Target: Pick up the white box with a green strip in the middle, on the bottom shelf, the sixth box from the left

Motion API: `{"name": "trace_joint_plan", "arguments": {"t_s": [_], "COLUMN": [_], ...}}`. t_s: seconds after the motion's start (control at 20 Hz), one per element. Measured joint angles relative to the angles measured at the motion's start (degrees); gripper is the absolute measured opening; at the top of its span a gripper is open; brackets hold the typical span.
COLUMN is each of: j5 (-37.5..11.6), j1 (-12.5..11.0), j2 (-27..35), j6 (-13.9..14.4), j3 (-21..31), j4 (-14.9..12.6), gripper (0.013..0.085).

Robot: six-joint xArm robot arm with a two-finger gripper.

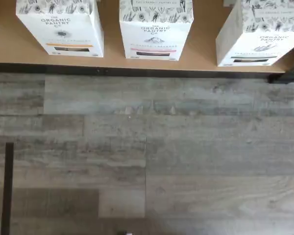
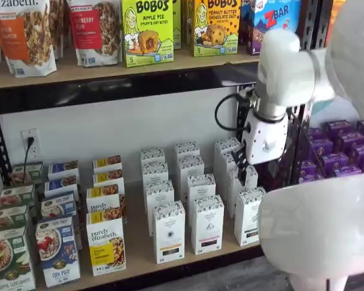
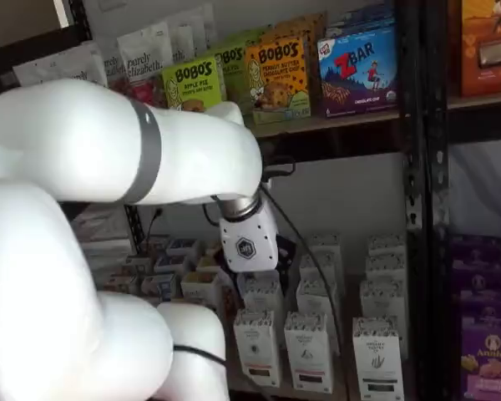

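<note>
The gripper point(image 2: 246, 171) is spread open, though in both shelf views only its white body shows clearly, hanging over the rear cartons of the bottom shelf point(image 2: 139, 251). In a shelf view we count three files of white cartons. The wrist view shows three front cartons at the shelf's edge: one orange strip point(image 1: 68, 45), one pink strip point(image 1: 154, 49), one dark greenish. That last is the white box point(image 1: 262, 34), heading the file nearest the purple boxes point(image 2: 337, 148), untouched.
</note>
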Motion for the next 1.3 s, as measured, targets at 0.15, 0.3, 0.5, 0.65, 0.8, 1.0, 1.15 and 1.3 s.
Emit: {"name": "trace_joint_plan", "arguments": {"t_s": [0.15, 0.3, 0.5, 0.65, 0.8, 1.0, 1.15, 1.3], "j5": [-7.07, -13.39, -20.39, -27.41, -33.05, -36.94, -38.62, -39.96], "j1": [-0.11, -0.3, -0.31, -1.14, -2.46, -5.36, -7.2, -8.61], "j2": [4.48, 10.95, 21.49, 29.84, 37.4, 47.28, 53.8, 59.09], "j6": [-0.55, -0.05, 1.52, 1.43, -1.44, -2.95, -6.17, -10.11], "j3": [1.53, 1.59, -0.38, -2.2, -4.72, -9.88, -13.83, -17.43], "j4": [0.88, 0.06, -1.86, -2.43, -0.71, -2.13, -0.73, 1.82], "gripper": [0.085, 0.085, 0.085, 0.085, 0.085, 0.085, 0.085, 0.085]}}
